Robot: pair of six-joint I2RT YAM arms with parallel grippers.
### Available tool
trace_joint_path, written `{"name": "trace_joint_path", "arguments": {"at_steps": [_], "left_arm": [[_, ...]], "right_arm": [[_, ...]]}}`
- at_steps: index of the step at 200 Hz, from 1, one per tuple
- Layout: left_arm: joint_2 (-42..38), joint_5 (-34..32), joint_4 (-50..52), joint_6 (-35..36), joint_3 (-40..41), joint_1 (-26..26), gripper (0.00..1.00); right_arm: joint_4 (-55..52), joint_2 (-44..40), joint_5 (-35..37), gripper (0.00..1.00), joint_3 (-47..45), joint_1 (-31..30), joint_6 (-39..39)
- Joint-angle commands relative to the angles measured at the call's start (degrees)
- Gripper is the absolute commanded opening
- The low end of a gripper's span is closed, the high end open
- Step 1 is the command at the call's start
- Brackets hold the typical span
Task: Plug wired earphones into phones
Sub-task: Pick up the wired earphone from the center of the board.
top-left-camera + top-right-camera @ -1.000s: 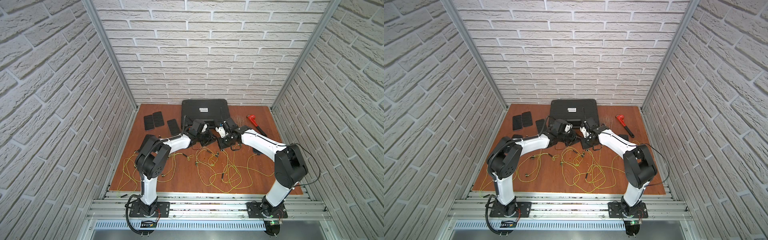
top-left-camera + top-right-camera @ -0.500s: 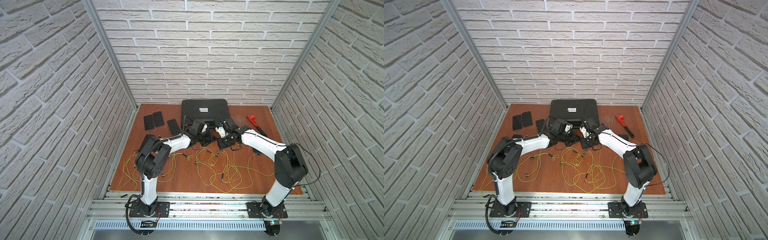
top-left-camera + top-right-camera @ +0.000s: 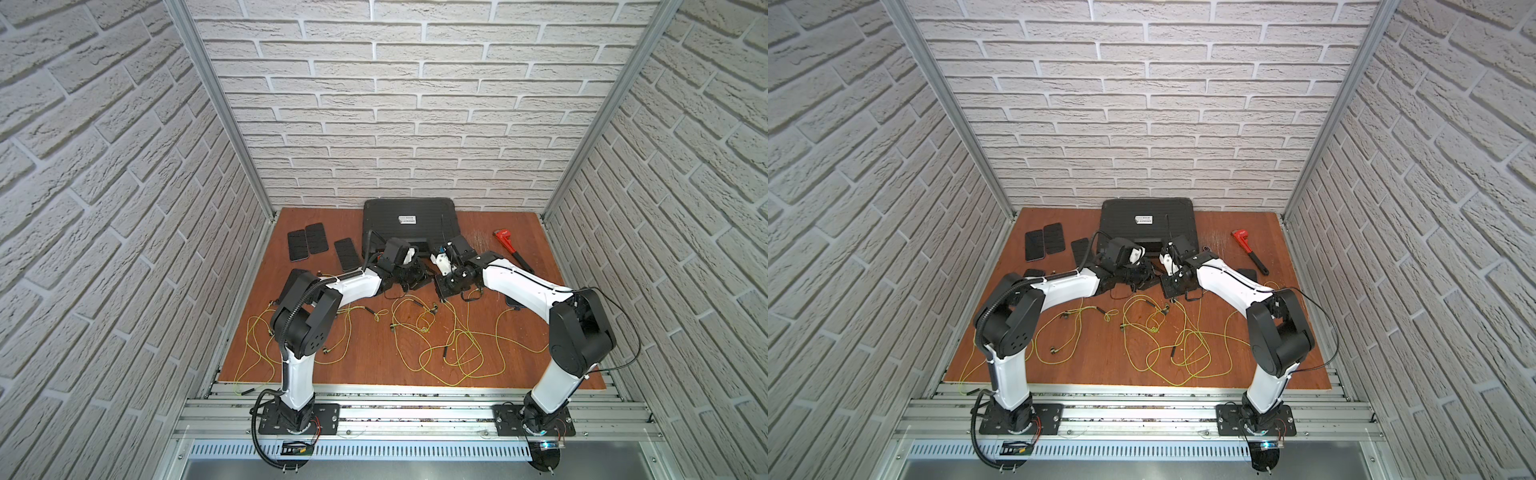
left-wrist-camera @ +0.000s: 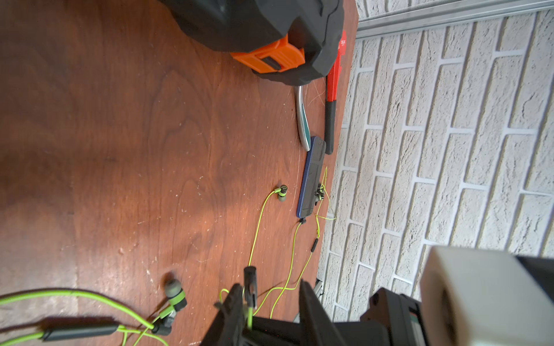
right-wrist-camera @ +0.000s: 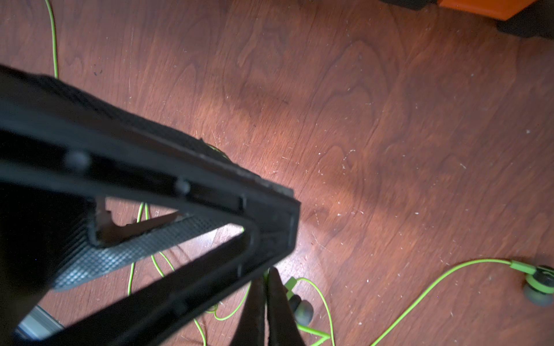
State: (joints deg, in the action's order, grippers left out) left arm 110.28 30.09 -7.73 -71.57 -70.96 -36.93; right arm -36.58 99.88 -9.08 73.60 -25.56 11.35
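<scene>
At ten o'clock on the wooden surface (image 3: pixel 374 353), three phones (image 3: pixel 316 238) lie flat, one glossy and two ribbed. Near the centre, the left tool (image 4: pixel 269 287) hangs low over the wood with its fingers spread. A dark plug (image 4: pixel 250 280) on a yellow-green cord leans against one finger, clear of the other. The wired earphones (image 4: pixel 175 295) sprawl in loose loops from eight o'clock through six to four. Just right of centre, the right tool (image 5: pixel 266 277) has its fingers pressed together, the tips at the edge of a black finger of the left tool (image 5: pixel 150 173) that is blurred and close to the camera. Whether they pinch anything I cannot tell. At three o'clock another phone (image 4: pixel 311 179) lies flat with a cord just beside it. A red wrench (image 3: pixel 509 245) lies at two o'clock.
</scene>
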Motion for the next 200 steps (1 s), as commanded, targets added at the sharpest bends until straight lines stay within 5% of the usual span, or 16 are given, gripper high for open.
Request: {"name": "trace_joint_path", "arguments": {"at_steps": [1,80,107,139,200], "left_arm": [[1.0,0.8,-1.4,1.2,0.3,0.2,0.27],[1.8,1.6,-0.9,1.9,-0.2,0.2,0.11],[1.4,1.4,-0.9,1.8,-0.1,0.3,0.11],[0.7,0.9,-1.9,1.5,0.8,0.6,0.28],[0.4,0.8,-2.3,1.5,1.3,0.9,0.17]], "right_arm": [[0.6,-2.2,-0.7,0.06,1.2,-0.2,-0.3],[-0.1,-2.8,-0.5,0.06,2.1,-0.2,-0.6],[-0.2,-2.5,-0.2,0.06,2.0,-0.2,-0.5],[-0.2,-2.4,-0.1,0.06,1.6,0.0,-0.5],[-0.2,-2.3,-0.1,0.06,1.4,0.2,-0.6]]}}
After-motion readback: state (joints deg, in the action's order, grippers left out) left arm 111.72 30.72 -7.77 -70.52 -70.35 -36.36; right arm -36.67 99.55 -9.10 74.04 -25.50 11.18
